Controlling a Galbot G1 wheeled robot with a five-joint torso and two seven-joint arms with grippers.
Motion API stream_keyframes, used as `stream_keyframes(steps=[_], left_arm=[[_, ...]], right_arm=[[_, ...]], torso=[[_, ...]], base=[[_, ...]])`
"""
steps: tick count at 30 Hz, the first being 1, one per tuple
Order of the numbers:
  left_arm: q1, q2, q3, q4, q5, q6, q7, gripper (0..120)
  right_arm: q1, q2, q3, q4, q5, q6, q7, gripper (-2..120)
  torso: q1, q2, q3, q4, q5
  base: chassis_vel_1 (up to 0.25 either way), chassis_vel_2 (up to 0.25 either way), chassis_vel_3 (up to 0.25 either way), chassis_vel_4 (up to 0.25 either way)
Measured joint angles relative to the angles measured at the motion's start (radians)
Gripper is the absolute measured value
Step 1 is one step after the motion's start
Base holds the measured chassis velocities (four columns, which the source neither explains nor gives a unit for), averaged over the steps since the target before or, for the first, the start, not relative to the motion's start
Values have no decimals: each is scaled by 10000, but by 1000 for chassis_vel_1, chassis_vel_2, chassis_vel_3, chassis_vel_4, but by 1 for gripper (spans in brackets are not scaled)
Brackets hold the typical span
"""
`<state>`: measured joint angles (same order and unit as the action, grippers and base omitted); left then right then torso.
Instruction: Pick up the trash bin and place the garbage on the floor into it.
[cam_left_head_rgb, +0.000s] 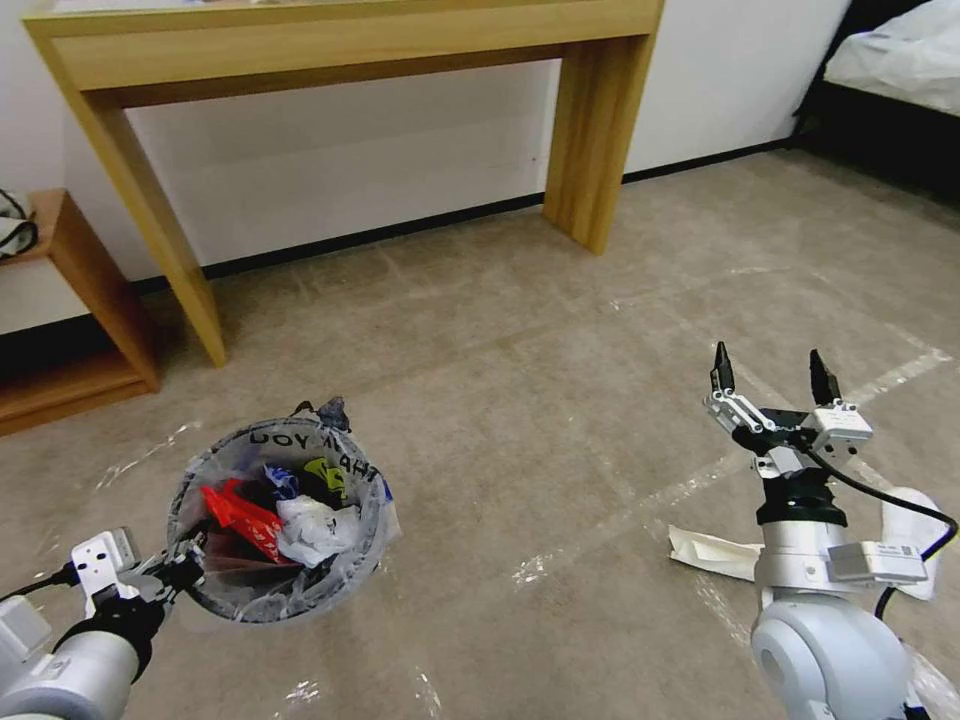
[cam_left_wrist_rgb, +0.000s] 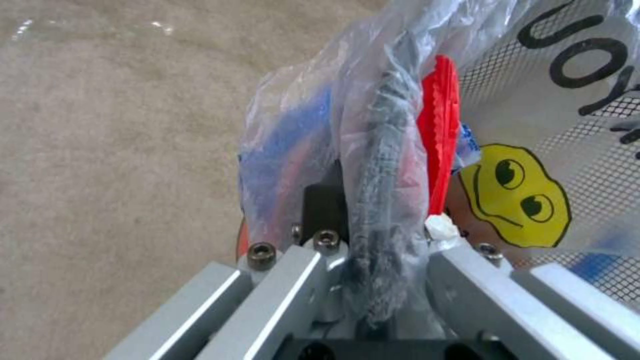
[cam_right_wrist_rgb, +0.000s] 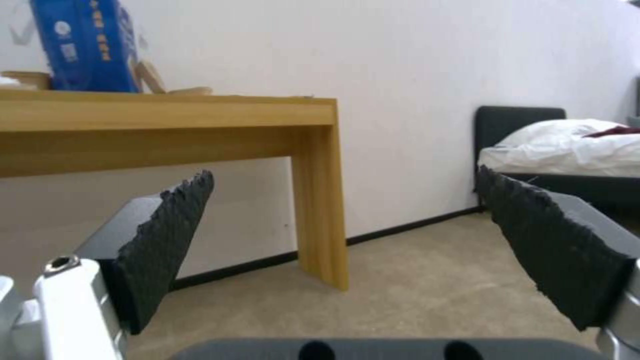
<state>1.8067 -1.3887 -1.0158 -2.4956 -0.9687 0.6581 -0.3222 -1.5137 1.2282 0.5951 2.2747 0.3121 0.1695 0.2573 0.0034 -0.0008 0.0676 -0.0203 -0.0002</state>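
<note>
Fingers of the left gripper (cam_left_wrist_rgb: 373, 260) are pinching the near rim of the trash bin (cam_left_head_rgb: 285, 520), clamped on its clear plastic liner, holding it above the carpet (cam_left_head_rgb: 520, 330) at the robot's left front. Black letters are running along the liner, seen reversed; "YOU" is about all that can be read, beside a yellow cartoon face (cam_left_wrist_rgb: 517, 197). Red wrappers (cam_left_head_rgb: 240, 515), a white tissue (cam_left_head_rgb: 315, 530) and blue scraps are lying inside the bin. Out to the right, the right gripper (cam_left_head_rgb: 773, 378) is hanging above the carpet with its toothed black pads (cam_right_wrist_rgb: 167, 240) spread wide and nothing between them. Beside that arm, a white paper piece (cam_left_head_rgb: 712, 550) and a flat white sole (cam_left_head_rgb: 915, 540) are lying on the carpet. Beyond, a wooden table (cam_left_head_rgb: 350, 60) is standing against the wall, carrying a blue carton (cam_right_wrist_rgb: 83, 45) whose print is too small to read.
</note>
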Motion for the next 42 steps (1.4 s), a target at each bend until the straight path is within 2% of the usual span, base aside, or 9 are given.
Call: stream_keyframes(steps=[42], left_arm=[[132,-43,-41,-45,37,10,0,1]], right_arm=[[-35,-64,11,-18,14,86,3,100]], torso=[[0,0,0,0,0]], base=[[-34,-36,-36,-36]])
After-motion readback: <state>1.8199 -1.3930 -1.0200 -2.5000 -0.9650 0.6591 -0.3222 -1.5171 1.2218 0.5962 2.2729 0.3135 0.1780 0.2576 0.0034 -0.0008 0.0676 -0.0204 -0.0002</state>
